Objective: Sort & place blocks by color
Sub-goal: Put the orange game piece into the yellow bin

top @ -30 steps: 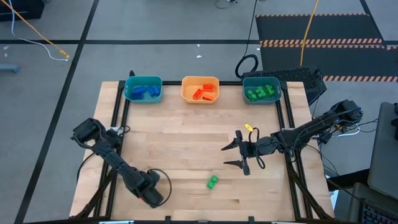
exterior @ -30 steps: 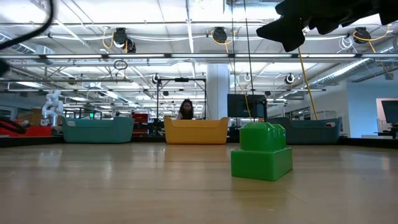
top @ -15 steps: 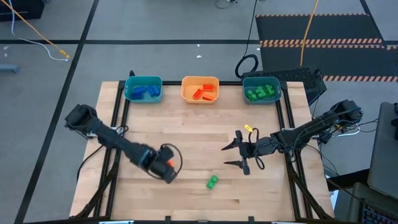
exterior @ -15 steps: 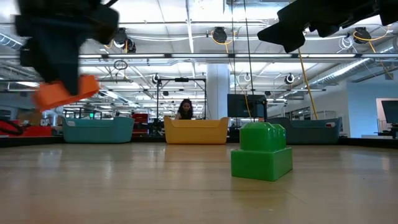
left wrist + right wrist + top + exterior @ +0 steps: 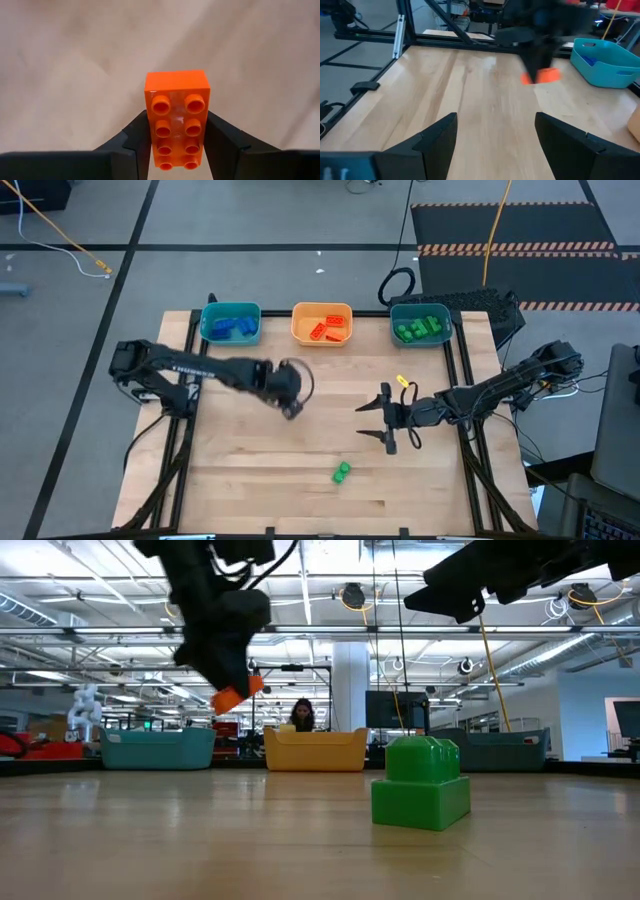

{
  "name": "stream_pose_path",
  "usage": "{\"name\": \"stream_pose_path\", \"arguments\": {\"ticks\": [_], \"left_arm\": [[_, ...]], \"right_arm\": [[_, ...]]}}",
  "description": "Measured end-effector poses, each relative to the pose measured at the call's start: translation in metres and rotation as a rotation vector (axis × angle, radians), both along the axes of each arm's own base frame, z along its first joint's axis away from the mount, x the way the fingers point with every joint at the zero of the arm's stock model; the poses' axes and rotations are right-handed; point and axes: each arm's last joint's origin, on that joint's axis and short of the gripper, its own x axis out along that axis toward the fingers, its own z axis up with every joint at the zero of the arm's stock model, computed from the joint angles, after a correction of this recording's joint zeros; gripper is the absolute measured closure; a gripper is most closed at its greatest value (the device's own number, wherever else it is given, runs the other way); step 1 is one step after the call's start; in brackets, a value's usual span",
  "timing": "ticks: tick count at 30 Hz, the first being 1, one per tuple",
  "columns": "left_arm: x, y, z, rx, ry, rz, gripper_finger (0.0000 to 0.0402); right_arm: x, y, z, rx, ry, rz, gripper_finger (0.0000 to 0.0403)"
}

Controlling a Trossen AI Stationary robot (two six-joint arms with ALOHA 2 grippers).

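Carrying a small orange studded plastic brick clamped in left end effector above wooden counter, next needing release over rounded orange plastic tray; right end effector spread empty.

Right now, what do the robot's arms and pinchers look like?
Both arms are dark, nearly black, built from jointed segments with looping black cables. The left gripper and the right gripper each have two dark wedge-shaped fingers. A tiny yellow tag sits near the right gripper.

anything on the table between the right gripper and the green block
No. In the high view only bare wood separates the open right gripper from the green block.
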Motion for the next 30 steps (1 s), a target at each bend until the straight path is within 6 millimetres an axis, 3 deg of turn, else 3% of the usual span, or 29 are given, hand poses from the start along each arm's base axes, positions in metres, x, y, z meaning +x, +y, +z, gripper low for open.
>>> {"name": "stream_pose_path", "arguments": {"ticks": [9, 13, 16, 22, 30], "left_arm": [[0.016, 0.107, 0.074, 0.25, -0.156, 0.007, 0.0262], [0.025, 0.148, 0.089, 0.322, -0.144, 0.037, 0.0262], [0.034, 0.173, 0.087, 0.332, -0.088, 0.041, 0.0262], [0.052, 0.214, 0.06, 0.298, 0.039, 0.052, 0.0262], [0.057, 0.243, 0.033, 0.286, 0.099, 0.064, 0.0262]], "right_arm": [[0.002, -0.009, -0.001, -0.043, 0.01, -0.027, 0.014], [0.004, -0.016, 0.0, -0.091, -0.001, -0.04, 0.014], [0.007, -0.022, 0.004, -0.145, -0.035, -0.055, 0.014], [0.011, -0.037, 0.01, -0.233, -0.091, -0.097, 0.014], [0.012, -0.053, 0.01, -0.272, -0.08, -0.151, 0.014]]}}
